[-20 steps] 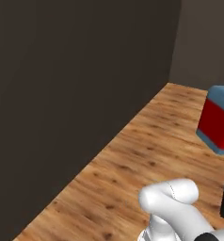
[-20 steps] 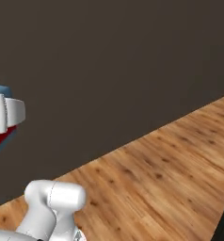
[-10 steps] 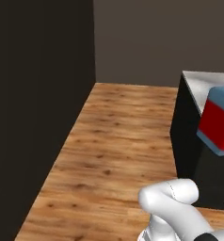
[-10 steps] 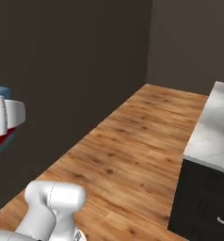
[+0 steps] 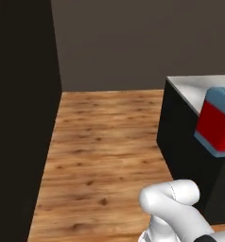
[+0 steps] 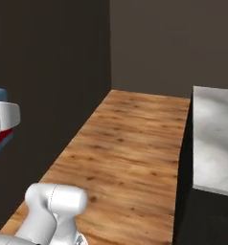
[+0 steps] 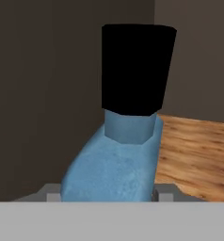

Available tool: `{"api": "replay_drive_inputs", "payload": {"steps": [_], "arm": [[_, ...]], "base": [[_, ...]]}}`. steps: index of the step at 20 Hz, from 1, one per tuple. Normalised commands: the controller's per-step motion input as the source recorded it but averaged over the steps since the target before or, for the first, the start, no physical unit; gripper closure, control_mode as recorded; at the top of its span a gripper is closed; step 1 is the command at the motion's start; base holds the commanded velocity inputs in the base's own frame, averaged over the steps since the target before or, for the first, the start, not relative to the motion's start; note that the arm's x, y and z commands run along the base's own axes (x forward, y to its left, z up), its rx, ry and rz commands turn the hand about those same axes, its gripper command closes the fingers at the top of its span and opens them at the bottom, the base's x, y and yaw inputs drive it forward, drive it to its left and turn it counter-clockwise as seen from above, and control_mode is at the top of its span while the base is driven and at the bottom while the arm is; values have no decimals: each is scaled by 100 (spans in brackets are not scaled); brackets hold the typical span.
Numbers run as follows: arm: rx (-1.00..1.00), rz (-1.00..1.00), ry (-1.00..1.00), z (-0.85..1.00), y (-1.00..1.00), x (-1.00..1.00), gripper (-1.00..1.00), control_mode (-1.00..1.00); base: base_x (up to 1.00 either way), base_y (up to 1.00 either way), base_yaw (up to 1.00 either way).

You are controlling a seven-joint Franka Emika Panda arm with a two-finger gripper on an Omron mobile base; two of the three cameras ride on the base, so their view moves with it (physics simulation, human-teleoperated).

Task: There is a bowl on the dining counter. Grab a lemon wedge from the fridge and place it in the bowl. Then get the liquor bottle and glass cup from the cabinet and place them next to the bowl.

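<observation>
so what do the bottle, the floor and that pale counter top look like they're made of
Bottle: looks like matte plastic or painted glass, with flat red and light blue colour and no shine, under a plain black cap.
Floor: wood planks, with brown grain and knots.
Counter top: marble-look stone, grey-white and mottled.

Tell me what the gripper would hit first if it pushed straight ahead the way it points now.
The liquor bottle already sits between the jaws, so that comes first. Beyond its black cap lie a dark wall and wooden floor; their depth is unclear.
</observation>
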Motion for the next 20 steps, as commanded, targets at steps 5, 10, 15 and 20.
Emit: {"api": "replay_drive_inputs", "payload": {"steps": [5, 10, 15, 20], "arm": [[0, 0, 0, 0, 0, 0, 100, 100], [0, 0, 0, 0, 0, 0, 100, 100], [0, 0, 0, 0, 0, 0, 100, 100], [0, 0, 0, 0, 0, 0, 100, 100]], "base": [[100, 54, -30], [100, 54, -30], [100, 52, -29], [100, 50, -29]]}}
